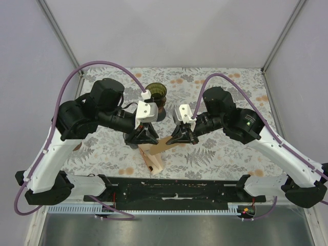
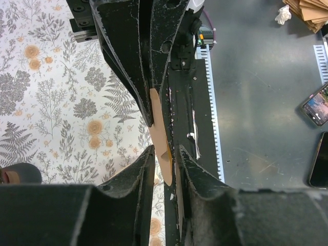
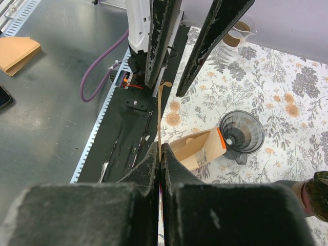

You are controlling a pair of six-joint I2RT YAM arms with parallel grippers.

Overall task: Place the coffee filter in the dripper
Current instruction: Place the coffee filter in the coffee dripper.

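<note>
The brown paper coffee filter (image 3: 159,110) shows edge-on, pinched at its lower edge by my right gripper (image 3: 161,149), which is shut on it. In the top view the filter (image 1: 168,143) hangs between the two grippers. My left gripper (image 2: 165,154) stands open, its jaws on either side of the filter (image 2: 160,136) with a gap showing. The dark, see-through cone dripper (image 3: 241,132) stands upright and empty on the floral cloth. From above, the dripper (image 1: 156,94) is beneath the left gripper (image 1: 141,136), mostly hidden by it.
An open tan filter pack (image 1: 152,158) lies on the cloth below the grippers, near the black base rail (image 1: 169,188). A glass beaker (image 3: 239,33) stands further back. A dark bottle (image 3: 313,190) is at the right edge. Phones (image 2: 315,105) and spare filters (image 3: 18,52) lie on the grey bench.
</note>
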